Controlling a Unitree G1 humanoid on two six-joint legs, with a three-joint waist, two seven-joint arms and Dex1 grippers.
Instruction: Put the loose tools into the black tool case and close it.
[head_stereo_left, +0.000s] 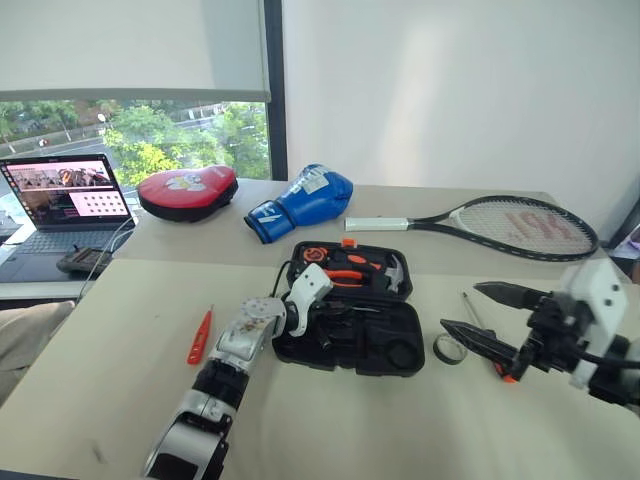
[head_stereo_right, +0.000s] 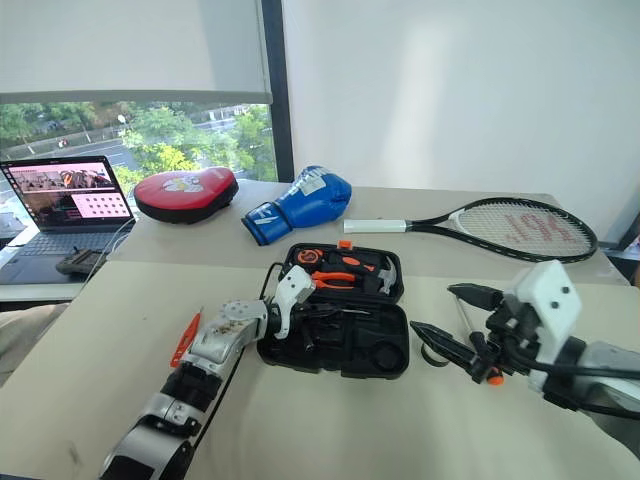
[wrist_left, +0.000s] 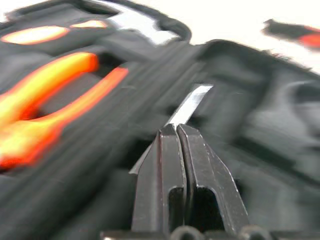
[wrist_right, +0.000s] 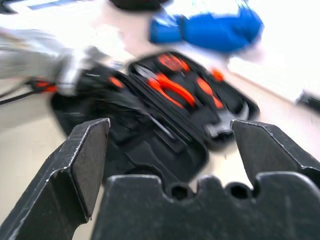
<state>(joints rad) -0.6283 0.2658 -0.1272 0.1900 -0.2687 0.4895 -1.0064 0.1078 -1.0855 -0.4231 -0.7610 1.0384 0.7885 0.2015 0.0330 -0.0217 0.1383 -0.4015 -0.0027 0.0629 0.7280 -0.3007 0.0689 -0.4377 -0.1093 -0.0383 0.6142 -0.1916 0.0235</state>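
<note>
The black tool case (head_stereo_left: 395, 325) lies open in the middle of the table, with orange-handled pliers (head_stereo_left: 347, 275) in its far half. My left gripper (wrist_left: 176, 129) is shut over the case's near half, and a bare metal shaft (wrist_left: 192, 102) lies just past its tips. To the right of the case hangs my right gripper (head_stereo_left: 460, 306), open and with nothing in it. Below it lie a dark tape roll (head_stereo_left: 450, 348) and a thin screwdriver (head_stereo_left: 468, 305), its handle partly hidden. A small orange screwdriver (head_stereo_left: 200, 337) lies left of the case.
A tennis racket (head_stereo_left: 520, 225), a blue boxing glove (head_stereo_left: 300, 200) and a red pad (head_stereo_left: 187, 190) lie along the back of the table. An open laptop (head_stereo_left: 65, 200) and a dark device (head_stereo_left: 85, 262) sit at far left. Bare tabletop spreads in front of the case.
</note>
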